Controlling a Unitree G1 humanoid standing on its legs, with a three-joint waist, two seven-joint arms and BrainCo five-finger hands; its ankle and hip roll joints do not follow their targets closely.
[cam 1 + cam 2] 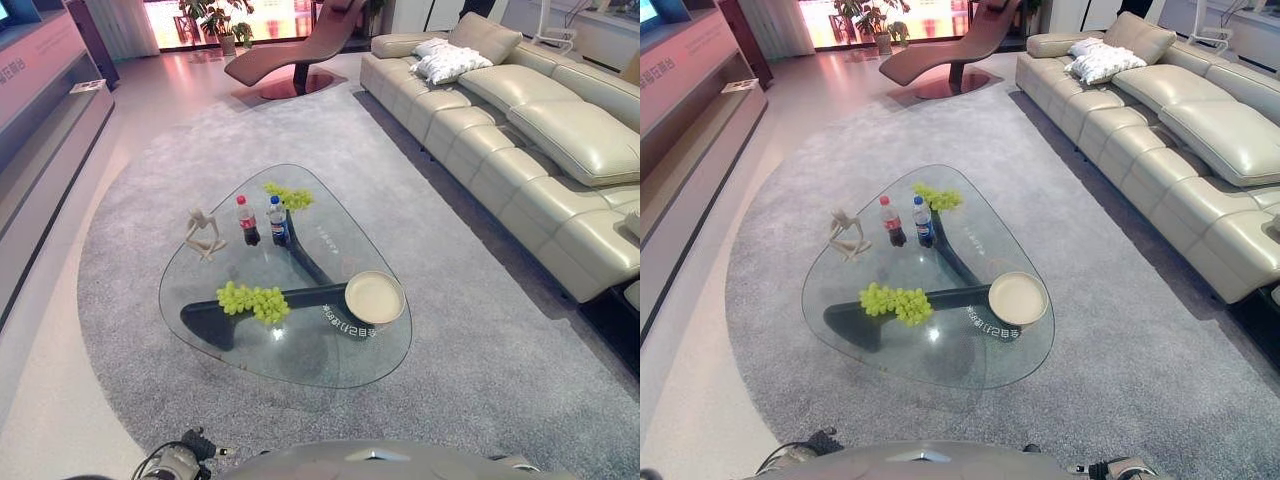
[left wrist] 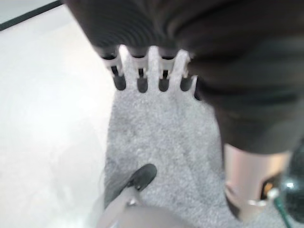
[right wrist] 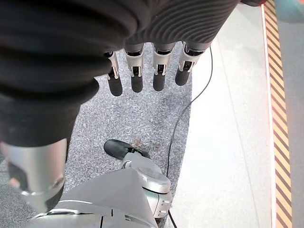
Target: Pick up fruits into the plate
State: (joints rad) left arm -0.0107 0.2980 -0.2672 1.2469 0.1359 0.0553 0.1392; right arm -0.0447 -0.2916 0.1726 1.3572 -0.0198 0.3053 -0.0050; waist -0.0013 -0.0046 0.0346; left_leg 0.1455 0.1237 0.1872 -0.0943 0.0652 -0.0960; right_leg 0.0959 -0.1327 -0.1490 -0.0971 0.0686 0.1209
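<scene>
Nothing is picked yet: the left hand (image 2: 152, 71) and right hand (image 3: 147, 71) hang empty, fingers straight, over grey carpet. Next comes walking up to the rounded-triangular glass surface (image 1: 300, 360). On it, nearest, a knobbly green grape bunch (image 1: 254, 300) beside the round cream plate (image 1: 374, 297); farther, another green grape cluster (image 1: 289, 196).

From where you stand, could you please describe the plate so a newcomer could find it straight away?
On the grey rug stands a glass coffee table. The plate sits at its edge nearest the sofa: round, cream and empty, unlike the green grapes beside it.
</scene>
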